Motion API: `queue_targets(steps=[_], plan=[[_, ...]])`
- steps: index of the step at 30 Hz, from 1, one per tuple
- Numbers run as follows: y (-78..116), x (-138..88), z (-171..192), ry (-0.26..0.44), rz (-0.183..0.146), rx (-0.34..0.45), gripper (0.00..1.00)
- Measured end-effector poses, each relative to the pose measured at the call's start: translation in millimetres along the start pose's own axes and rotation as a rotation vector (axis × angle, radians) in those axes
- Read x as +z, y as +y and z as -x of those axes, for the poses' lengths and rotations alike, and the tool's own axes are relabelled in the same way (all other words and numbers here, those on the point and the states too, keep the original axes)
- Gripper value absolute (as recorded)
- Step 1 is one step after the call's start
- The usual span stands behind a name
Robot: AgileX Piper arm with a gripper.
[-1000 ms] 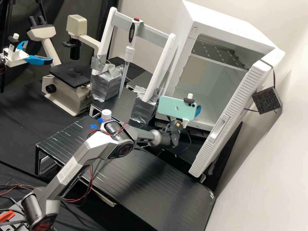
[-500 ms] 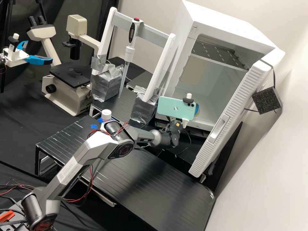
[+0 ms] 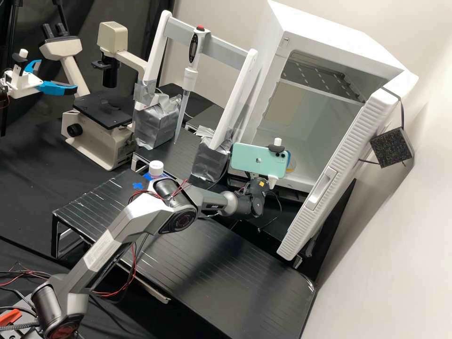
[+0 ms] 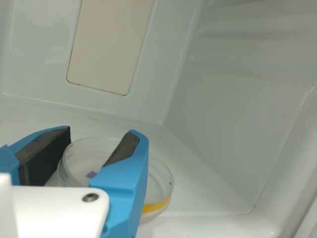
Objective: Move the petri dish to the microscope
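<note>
The petri dish point(image 4: 159, 182) is inside the incubator point(image 3: 329, 37). The jaws point(image 3: 289, 156) stand parted right by it.

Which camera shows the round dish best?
The wrist view: the dish looks big there, with its clear rim and yellow strip, though a blue finger covers part. In the high view, a bit of its edge peeks out beside the phone.

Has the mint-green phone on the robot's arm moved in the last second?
Yes, slightly: in the high view, the phone has shifted a little to the picture's left, its edge now nearer the silver-taped block, which has stayed put.
</note>
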Motion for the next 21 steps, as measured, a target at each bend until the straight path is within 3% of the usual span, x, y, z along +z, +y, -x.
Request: queue_targets(steps=[9,10,21], plan=[[1.3,1.0,0.3,-0.006,0.002,0.002,0.00],[2.6,1.1,-0.1,-0.011,0.004,0.004,1.00],[6.5,4.1,-1.6,-0.060,0.012,0.004,1.00]])
